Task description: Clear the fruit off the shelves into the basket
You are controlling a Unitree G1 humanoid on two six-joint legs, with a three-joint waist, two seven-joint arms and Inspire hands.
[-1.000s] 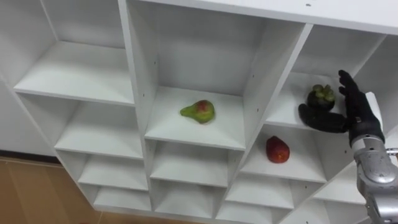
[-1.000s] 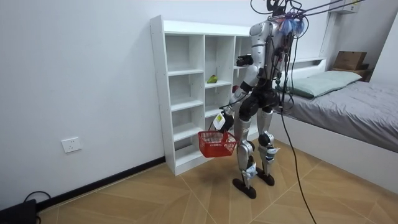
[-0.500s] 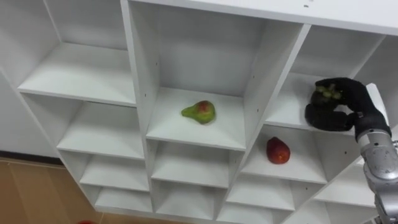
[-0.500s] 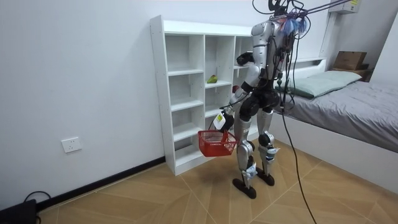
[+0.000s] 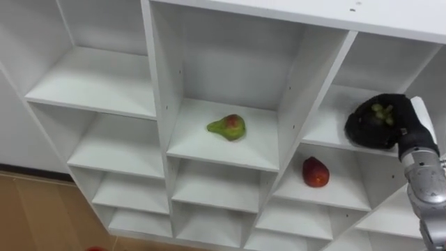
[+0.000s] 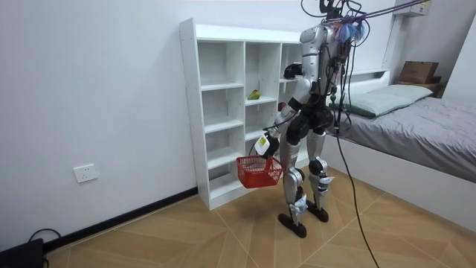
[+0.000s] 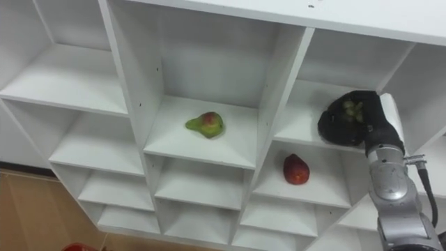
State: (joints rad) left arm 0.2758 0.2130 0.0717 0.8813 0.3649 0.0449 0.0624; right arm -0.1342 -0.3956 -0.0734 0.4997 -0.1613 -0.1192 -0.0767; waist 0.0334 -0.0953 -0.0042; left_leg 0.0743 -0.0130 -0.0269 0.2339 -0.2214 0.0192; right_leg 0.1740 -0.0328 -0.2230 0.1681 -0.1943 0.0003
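Black right hand [image 5: 400,130] curls round the dark fruit [image 5: 380,110] near the shelf's [image 5: 330,120] front edge, open room above.

Right hand [image 5: 398,124]: black shell, white tag at its back. Below the hand: ribbed silver wrist collar, then grey-silver forearm with a thin dark cable alongside. Room view: silver-grey torso and limbs, black joints, dark feet. Above the hand, at the shoulders: bundle of dark cables and coloured wires.
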